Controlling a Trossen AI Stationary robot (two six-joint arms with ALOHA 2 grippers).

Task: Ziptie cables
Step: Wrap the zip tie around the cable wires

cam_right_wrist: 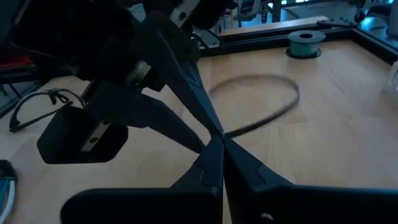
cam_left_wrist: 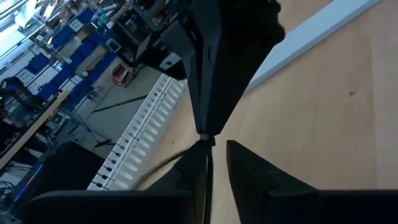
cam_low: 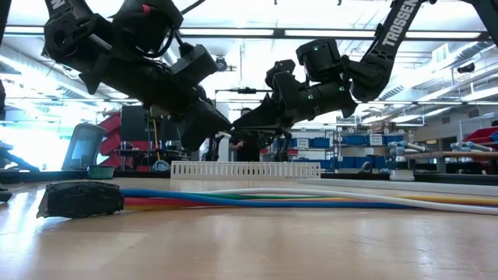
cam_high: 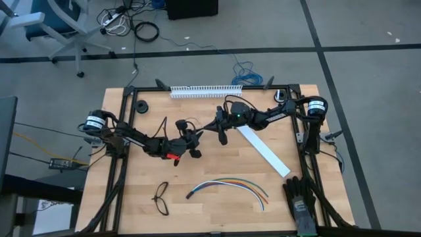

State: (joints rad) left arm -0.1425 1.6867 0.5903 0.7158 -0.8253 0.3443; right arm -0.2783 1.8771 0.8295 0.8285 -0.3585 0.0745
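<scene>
- Wooden table (cam_high: 217,210) in a workshop, shelving and benches beyond it in the low view.
- Cables (cam_high: 227,186) lie loose on the near part of the table, taped together at one end; no ziptie circles them yet, so the tying itself is still to do.
- Ziptie (cam_right_wrist: 258,102) hangs curved into a loop above the table's middle, well apart from the cables.
- Right gripper (cam_right_wrist: 217,138) is pinched shut on the ziptie's end.
- Left gripper (cam_left_wrist: 214,152) meets it tip to tip, its fingers slightly parted; I cannot tell whether it grips the strip.
- Glasses (cam_high: 161,198) and white strip (cam_high: 263,151) lie untouched.
</scene>
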